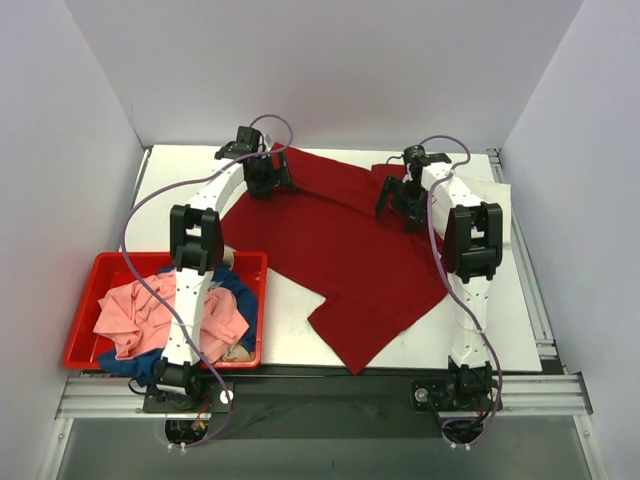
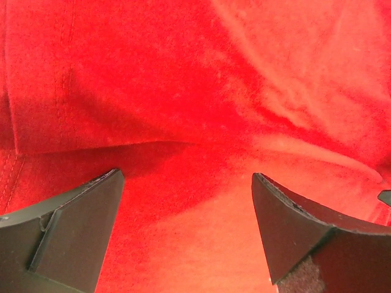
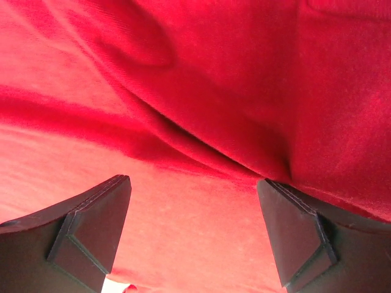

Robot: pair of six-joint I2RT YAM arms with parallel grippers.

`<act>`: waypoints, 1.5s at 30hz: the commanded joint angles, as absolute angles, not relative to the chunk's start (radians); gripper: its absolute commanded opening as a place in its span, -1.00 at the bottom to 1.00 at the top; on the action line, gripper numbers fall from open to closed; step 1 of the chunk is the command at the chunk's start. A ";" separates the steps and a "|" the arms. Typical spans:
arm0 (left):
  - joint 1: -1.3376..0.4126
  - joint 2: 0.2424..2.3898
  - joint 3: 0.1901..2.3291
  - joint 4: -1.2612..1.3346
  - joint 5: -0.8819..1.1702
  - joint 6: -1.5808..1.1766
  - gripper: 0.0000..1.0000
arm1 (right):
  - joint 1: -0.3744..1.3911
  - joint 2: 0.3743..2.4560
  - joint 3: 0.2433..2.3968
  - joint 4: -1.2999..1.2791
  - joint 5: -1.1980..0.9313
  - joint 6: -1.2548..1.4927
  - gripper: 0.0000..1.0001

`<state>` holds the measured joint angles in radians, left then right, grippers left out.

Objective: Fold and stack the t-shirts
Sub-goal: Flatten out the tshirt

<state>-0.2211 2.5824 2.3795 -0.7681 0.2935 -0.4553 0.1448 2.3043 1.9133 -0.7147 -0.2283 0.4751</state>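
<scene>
The red shirt (image 1: 340, 260) lies spread over the middle of the table (image 1: 290, 322) in the top view, one corner reaching the lower centre, its far part rumpled at upper centre. The left gripper (image 1: 268, 186) is over the shirt's upper left edge. In the left wrist view this gripper (image 2: 186, 177) has its fingers (image 2: 73, 226) spread wide with nothing between them, and a stitched hem shows at the frame's left. The right gripper (image 1: 398, 214) hangs over the shirt's upper right part. In the right wrist view it (image 3: 192, 180) is spread too, below a thick fold crossing the frame. Whether either touches the cloth I cannot tell. At lower left the bin (image 1: 85, 300) holds a pink shirt (image 1: 140, 315), a blue shirt (image 1: 243, 295) and a beige shirt (image 1: 238, 352). A white cloth (image 1: 500, 200) lies at the right edge of the table
</scene>
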 commanded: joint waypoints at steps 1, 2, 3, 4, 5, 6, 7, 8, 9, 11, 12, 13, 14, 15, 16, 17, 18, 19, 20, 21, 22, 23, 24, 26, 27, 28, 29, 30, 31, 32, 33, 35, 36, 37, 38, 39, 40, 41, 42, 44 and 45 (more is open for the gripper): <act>-0.229 2.522 2.362 -0.701 0.314 -0.434 0.95 | 0.161 2.283 1.970 -0.753 -0.265 0.427 0.75; -0.232 2.490 2.352 -0.703 0.310 -0.434 0.95 | 0.167 2.267 1.973 -0.755 -0.267 0.408 0.75; -0.233 2.473 2.338 -0.703 0.302 -0.433 0.95 | 0.178 2.261 1.974 -0.755 -0.267 0.397 0.75; -0.238 2.456 2.309 -0.707 0.296 -0.437 0.95 | 0.193 2.253 1.974 -0.753 -0.268 0.390 0.75; -0.238 2.439 2.289 -0.716 0.288 -0.437 0.94 | 0.204 2.238 1.971 -0.753 -0.271 0.374 0.76; -0.241 2.407 2.272 -0.724 0.275 -0.437 0.95 | 0.212 2.232 1.964 -0.753 -0.272 0.370 0.76; -0.242 2.389 2.251 -0.727 0.262 -0.439 0.95 | 0.221 2.226 1.957 -0.752 -0.273 0.364 0.75; -0.247 2.358 2.200 -0.736 0.249 -0.443 0.95 | 0.236 2.215 1.936 -0.752 -0.282 0.362 0.76; -0.248 2.346 2.180 -0.744 0.230 -0.446 0.94 | 0.242 2.212 1.924 -0.749 -0.282 0.364 0.76; -0.249 2.327 2.129 -0.767 0.229 -0.449 0.95 | 0.261 2.203 1.881 -0.742 -0.297 0.367 0.76; -0.249 2.327 2.114 -0.779 0.221 -0.448 0.95 | 0.267 2.201 1.865 -0.735 -0.301 0.371 0.76; -0.249 2.327 2.103 -0.791 0.213 -0.449 0.95 | 0.270 2.198 1.846 -0.732 -0.304 0.373 0.76; -0.249 2.333 2.094 -0.813 0.207 -0.448 0.94 | 0.278 2.195 1.815 -0.726 -0.307 0.376 0.76; -0.249 2.338 2.076 -0.818 0.198 -0.448 0.95 | 0.279 2.191 1.798 -0.715 -0.307 0.380 0.75; -0.247 2.342 2.069 -0.824 0.195 -0.446 0.95 | 0.278 2.189 1.784 -0.712 -0.304 0.383 0.75; -0.247 2.353 2.060 -0.822 0.187 -0.448 0.95 | 0.278 2.187 1.761 -0.709 -0.295 0.387 0.75; -0.247 2.362 2.056 -0.819 0.181 -0.448 0.95 | 0.278 2.186 1.753 -0.707 -0.285 0.391 0.75; -0.247 2.371 2.056 -0.819 0.176 -0.446 0.95 | 0.278 2.187 1.749 -0.706 -0.281 0.396 0.75; -0.247 2.384 2.062 -0.831 0.173 -0.443 0.95 | 0.278 2.194 1.744 -0.706 -0.276 0.397 0.75; -0.245 2.407 2.069 -0.836 0.167 -0.442 0.95 | 0.275 2.197 1.743 -0.707 -0.262 0.397 0.75; -0.245 2.420 2.089 -0.842 0.164 -0.439 0.95 | 0.270 2.200 1.743 -0.707 -0.258 0.405 0.75; -0.245 2.433 2.098 -0.850 0.164 -0.437 0.95 | 0.267 2.206 1.743 -0.709 -0.252 0.408 0.75; -0.245 2.454 2.108 -0.850 0.163 -0.434 0.95 | 0.262 2.209 1.743 -0.707 -0.245 0.413 0.75; -0.245 2.485 2.140 -0.848 0.164 -0.431 0.95 | 0.242 2.224 1.741 -0.707 -0.230 0.434 0.75; -0.244 2.496 2.149 -0.847 0.166 -0.430 0.95 | 0.235 2.229 1.743 -0.707 -0.227 0.439 0.75; -0.244 2.505 2.158 -0.842 0.170 -0.423 0.95 | 0.227 2.235 1.747 -0.709 -0.216 0.445 0.75; -0.244 2.528 2.186 -0.838 0.173 -0.423 0.95 | 0.210 2.247 1.750 -0.709 -0.210 0.451 0.75; -0.244 2.540 2.200 -0.836 0.178 -0.420 0.95 | 0.203 2.250 1.756 -0.709 -0.206 0.453 0.75; -0.242 2.554 2.219 -0.836 0.181 -0.416 0.95 | 0.193 2.256 1.762 -0.710 -0.199 0.454 0.75; -0.241 2.577 2.253 -0.831 0.190 -0.416 0.95 | 0.181 2.273 1.784 -0.709 -0.192 0.451 0.75; -0.241 2.589 2.273 -0.827 0.198 -0.414 0.95 | 0.175 2.281 1.795 -0.712 -0.192 0.451 0.75; -0.241 2.624 2.307 -0.806 0.212 -0.411 0.94 | 0.157 2.305 1.830 -0.716 -0.196 0.456 0.75; -0.241 2.634 2.339 -0.795 0.231 -0.411 0.94 | 0.152 2.313 1.842 -0.722 -0.199 0.460 0.75; -0.241 2.648 2.350 -0.770 0.244 -0.411 0.95 | 0.149 2.328 1.854 -0.724 -0.201 0.460 0.75; -0.241 2.649 2.356 -0.755 0.268 -0.414 0.95 | 0.141 2.335 1.879 -0.736 -0.206 0.462 0.75; -0.241 2.652 2.361 -0.743 0.281 -0.419 0.95 | 0.140 2.342 1.891 -0.741 -0.206 0.457 0.75; -0.241 2.648 2.361 -0.718 0.290 -0.423 0.95 | 0.138 2.355 1.902 -0.747 -0.207 0.456 0.75; -0.242 2.642 2.364 -0.709 0.313 -0.425 0.95 | 0.137 2.359 1.914 -0.758 -0.209 0.451 0.75; -0.244 2.634 2.365 -0.701 0.321 -0.425 0.94 | 0.137 2.364 1.934 -0.764 -0.215 0.446 0.75; -0.247 2.593 2.364 -0.686 0.324 -0.422 0.95 | 0.135 2.375 1.950 -0.768 -0.224 0.442 0.75; -0.247 2.571 2.350 -0.680 0.319 -0.420 0.95 | 0.135 2.378 1.962 -0.767 -0.238 0.440 0.75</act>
